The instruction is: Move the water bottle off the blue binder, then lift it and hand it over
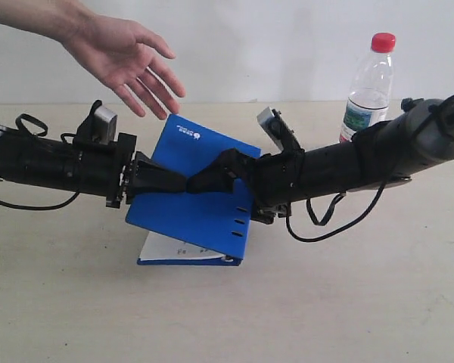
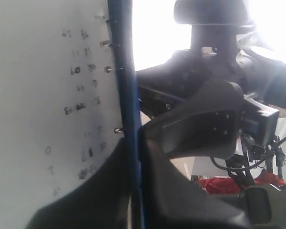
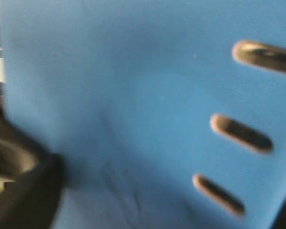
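Note:
The blue binder (image 1: 204, 215) is tilted up off the table, and white pages (image 1: 174, 248) show under its lower edge. My left gripper (image 1: 175, 184) is shut on the binder's cover. In the left wrist view the blue edge (image 2: 126, 90) runs between its jaws (image 2: 136, 191), beside a white page (image 2: 47, 95). My right gripper (image 1: 204, 180) lies against the cover's front and meets the left fingertips. It is open. The right wrist view is filled by the blue cover (image 3: 133, 95) and its slots (image 3: 240, 134). The water bottle (image 1: 369, 83) stands upright behind my right arm, off the binder.
An open human hand (image 1: 125, 57) reaches in, palm toward the camera, above my left arm. Loose black cables (image 1: 329, 223) hang under my right arm. Both arms stretch across the middle of the beige table (image 1: 363, 302).

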Robot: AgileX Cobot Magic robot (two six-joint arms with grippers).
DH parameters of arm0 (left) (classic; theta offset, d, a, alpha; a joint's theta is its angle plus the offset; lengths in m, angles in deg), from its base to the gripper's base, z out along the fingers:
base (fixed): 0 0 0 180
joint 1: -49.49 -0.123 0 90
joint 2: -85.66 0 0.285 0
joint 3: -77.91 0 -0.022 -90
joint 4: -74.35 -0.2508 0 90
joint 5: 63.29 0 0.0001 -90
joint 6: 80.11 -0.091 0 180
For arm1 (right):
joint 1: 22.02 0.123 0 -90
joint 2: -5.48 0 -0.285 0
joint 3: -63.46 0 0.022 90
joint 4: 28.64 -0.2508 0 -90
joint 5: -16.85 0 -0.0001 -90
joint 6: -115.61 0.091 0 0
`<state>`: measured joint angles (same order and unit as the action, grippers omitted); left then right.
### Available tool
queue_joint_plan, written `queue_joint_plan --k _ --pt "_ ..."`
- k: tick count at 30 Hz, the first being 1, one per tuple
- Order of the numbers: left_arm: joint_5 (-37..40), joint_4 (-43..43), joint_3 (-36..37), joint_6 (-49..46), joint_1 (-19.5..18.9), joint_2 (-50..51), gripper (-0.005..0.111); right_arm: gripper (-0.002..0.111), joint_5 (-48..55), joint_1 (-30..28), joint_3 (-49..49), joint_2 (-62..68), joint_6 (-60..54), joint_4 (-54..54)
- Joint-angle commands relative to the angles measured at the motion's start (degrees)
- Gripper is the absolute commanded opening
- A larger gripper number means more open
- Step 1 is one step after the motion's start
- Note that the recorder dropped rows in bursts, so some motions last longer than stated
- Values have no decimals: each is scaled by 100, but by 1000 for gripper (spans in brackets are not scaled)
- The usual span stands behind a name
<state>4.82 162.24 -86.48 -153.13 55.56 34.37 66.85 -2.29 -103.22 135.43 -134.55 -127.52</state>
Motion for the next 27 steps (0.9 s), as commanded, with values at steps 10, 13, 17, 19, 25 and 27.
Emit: queue_joint_plan --k 10,13,17,19,25,27 --pt "185 -133 27 32 -88 -78 72 0 -255 -56 -24 -32 208 401" --pt "185 -391 27 283 -404 -111 59 0 359 -453 -24 -32 392 721" --pt "185 -165 58 287 -969 -192 15 0 1341 -825 -24 -41 368 777" --pt "185 -105 198 220 -1091 -276 4 0 1604 -866 -24 -41 315 777" --pt "185 559 737 -472 -1179 -565 4 0 1997 -880 -24 -298 -92 405" --pt "185 718 941 -755 -1179 -738 4 0 1997 -880 -24 -567 -92 380"
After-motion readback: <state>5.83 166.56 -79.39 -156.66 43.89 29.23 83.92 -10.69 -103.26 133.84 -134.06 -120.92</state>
